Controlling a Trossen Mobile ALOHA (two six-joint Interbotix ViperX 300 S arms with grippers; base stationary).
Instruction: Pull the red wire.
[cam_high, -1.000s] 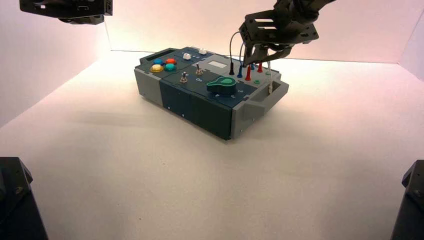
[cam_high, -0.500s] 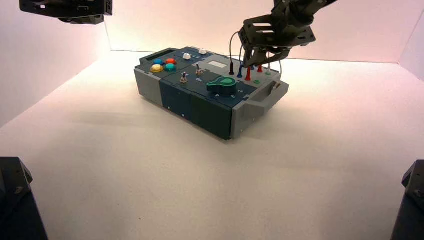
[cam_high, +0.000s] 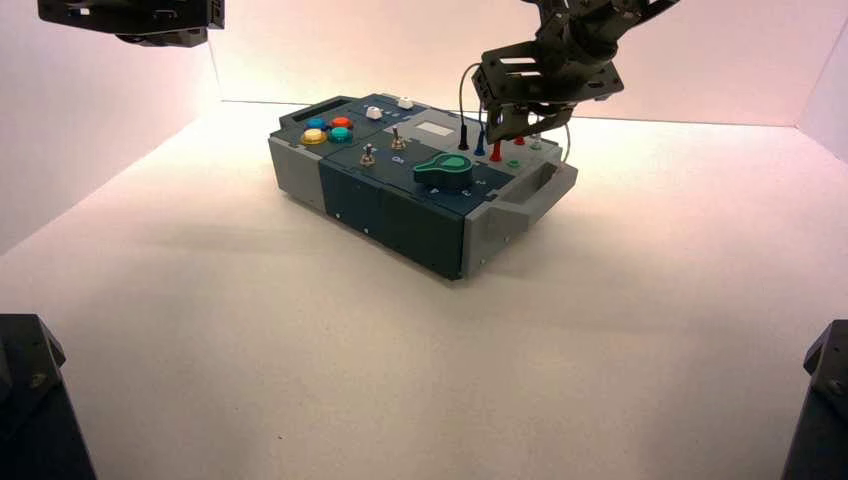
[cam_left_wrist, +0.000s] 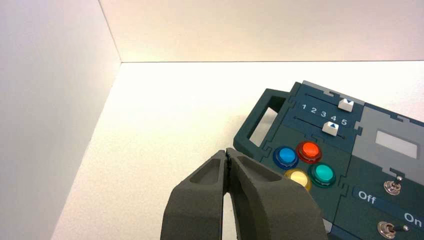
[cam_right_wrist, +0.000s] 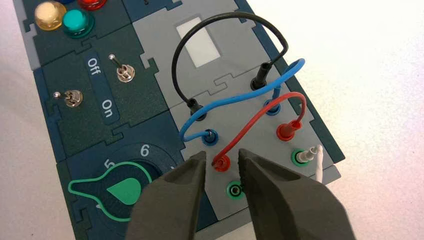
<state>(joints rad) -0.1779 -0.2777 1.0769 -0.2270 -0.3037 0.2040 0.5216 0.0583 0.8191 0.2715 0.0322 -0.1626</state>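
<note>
- The right gripper (cam_right_wrist: 223, 156) hangs low above the right part of the box (cam_high: 395, 185), its jaws spread, with nothing pinched between them.
- The red wire (cam_right_wrist: 250, 122) has its near end between the spread tips in the right wrist view; whether the tips touch it, I cannot tell. Both of its red plugs sit in red sockets, one nearer and one farther, and the lead arches between them.
- Just right of the near red plug is a green socket (cam_right_wrist: 235, 190) showing its hole; beyond it, a white lead (cam_right_wrist: 319, 167) is plugged into the far green socket and hangs by the right end.
- Left of the red wire arches the blue lead (cam_right_wrist: 237, 100), and left of that the black lead (cam_right_wrist: 220, 17), each plugged in at both ends.
- The green knob (cam_high: 443, 170) sits at the near right of the top.
- Farther left stand two metal toggle switches (cam_high: 398, 140), one nearer than the other.
- Near the left end cluster four buttons: yellow, green, blue and red (cam_left_wrist: 310, 150).
- Beyond them are two white sliders (cam_left_wrist: 330, 128), the far one at 5 and the near one at 4.
- The left gripper (cam_left_wrist: 227, 152) is parked at the far left, tips pressed together.
</note>
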